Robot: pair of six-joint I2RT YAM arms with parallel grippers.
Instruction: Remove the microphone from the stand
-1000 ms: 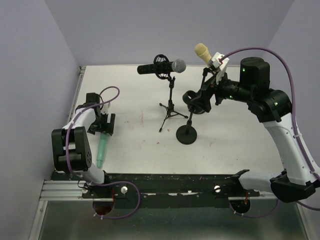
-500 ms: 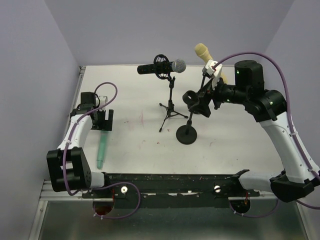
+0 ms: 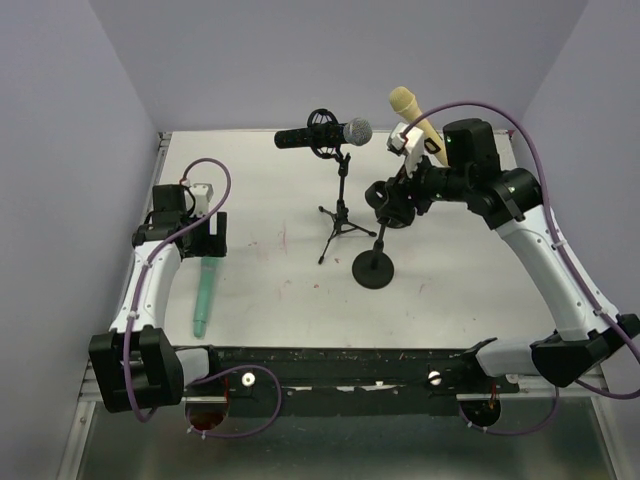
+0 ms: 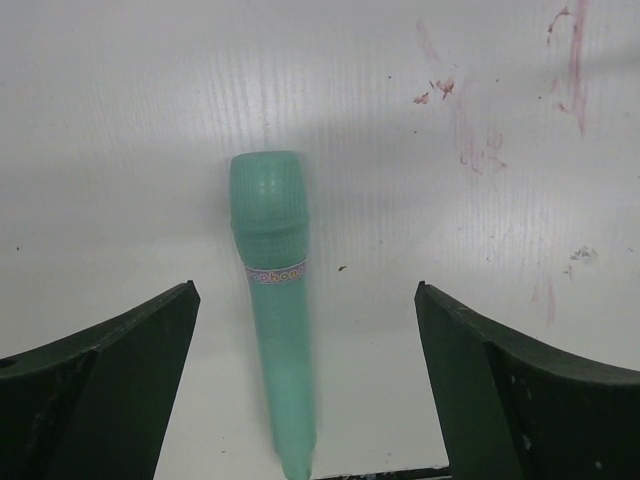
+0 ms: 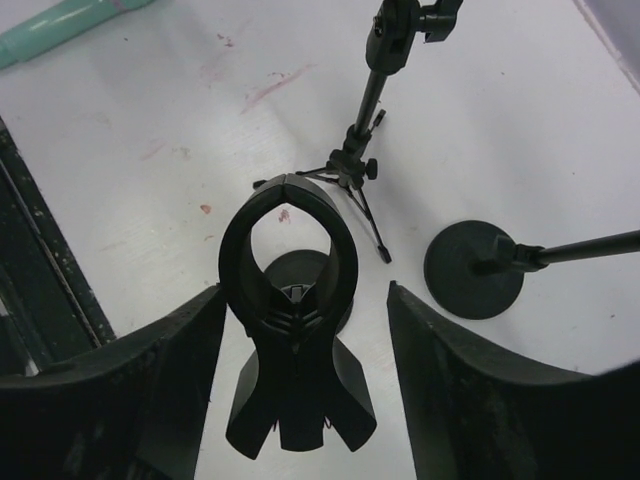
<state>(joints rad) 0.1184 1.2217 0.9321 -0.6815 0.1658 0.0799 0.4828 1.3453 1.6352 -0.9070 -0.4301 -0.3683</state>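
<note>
A green microphone (image 3: pixel 205 295) lies flat on the white table, free of any stand. My left gripper (image 3: pixel 207 238) hovers open just above its head end. In the left wrist view the green microphone (image 4: pixel 272 300) lies between the wide-apart fingers of the left gripper (image 4: pixel 305 300), touching neither. My right gripper (image 3: pixel 395 200) is at the empty black clip on the round-base stand (image 3: pixel 373 268). In the right wrist view that clip (image 5: pixel 290 360) stands between the fingers of the right gripper (image 5: pixel 305 292), close to the left finger, with a gap on the right.
A black microphone with a silver head (image 3: pixel 320 136) sits on a tripod stand (image 3: pixel 340 225) at the back centre. A yellow microphone (image 3: pixel 412 112) rests on another stand behind my right arm; its round base (image 5: pixel 475 270) is close by. A black rail borders the near table edge.
The left gripper has drawn back from the green microphone, which stays on the table. The right gripper has moved lower and its fingers have narrowed around the empty clip.
</note>
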